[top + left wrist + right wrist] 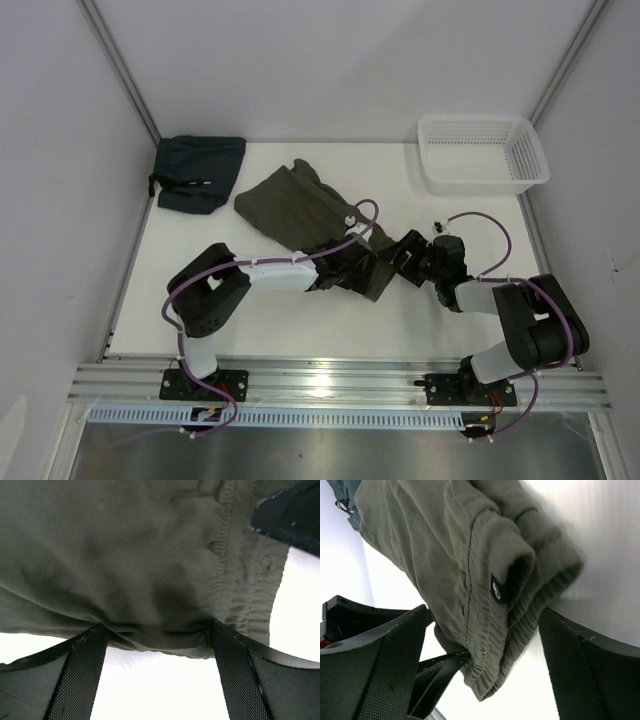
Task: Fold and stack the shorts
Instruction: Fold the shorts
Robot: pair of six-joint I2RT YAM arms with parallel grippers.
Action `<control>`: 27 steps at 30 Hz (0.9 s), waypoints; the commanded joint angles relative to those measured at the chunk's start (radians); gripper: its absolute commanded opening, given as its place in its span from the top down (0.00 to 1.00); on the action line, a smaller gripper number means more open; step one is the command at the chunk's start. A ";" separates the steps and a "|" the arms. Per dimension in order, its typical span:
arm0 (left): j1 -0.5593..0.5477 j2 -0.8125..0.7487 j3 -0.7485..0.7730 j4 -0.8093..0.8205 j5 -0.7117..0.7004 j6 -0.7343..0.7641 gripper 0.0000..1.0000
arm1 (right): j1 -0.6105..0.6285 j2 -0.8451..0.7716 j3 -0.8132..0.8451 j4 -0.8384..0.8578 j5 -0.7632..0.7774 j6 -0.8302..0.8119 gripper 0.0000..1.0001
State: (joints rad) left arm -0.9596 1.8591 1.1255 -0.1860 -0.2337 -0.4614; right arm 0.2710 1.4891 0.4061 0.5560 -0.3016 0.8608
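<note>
The olive-green shorts (300, 210) lie crumpled mid-table, their near end reaching toward both grippers. My left gripper (350, 268) is open, and the cloth's hem (150, 580) sits between its fingertips (82, 660). My right gripper (408, 254) is open too. The ribbed waistband (510, 610) bunches between its wide-apart fingers (580, 675), with a small black label on it. A finger of the left gripper (437, 672) touches the waistband from below. A dark part of the right gripper (295, 515) shows in the left wrist view. The drawstring is not visible.
A folded dark teal pair of shorts (198, 172) lies at the back left corner. A white plastic basket (483, 152) stands at the back right. The white table (300, 320) ends at a metal rail in front; grey walls close both sides.
</note>
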 commanded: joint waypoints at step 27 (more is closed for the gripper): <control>-0.008 -0.080 -0.092 0.122 0.181 -0.128 0.16 | 0.096 -0.034 0.132 -0.414 0.110 -0.037 0.98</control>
State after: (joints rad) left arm -0.9585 1.8370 1.0534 -0.0414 -0.1307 -0.5385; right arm 0.3573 1.5341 0.4713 0.3946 -0.2485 0.8867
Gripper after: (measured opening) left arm 0.842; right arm 0.064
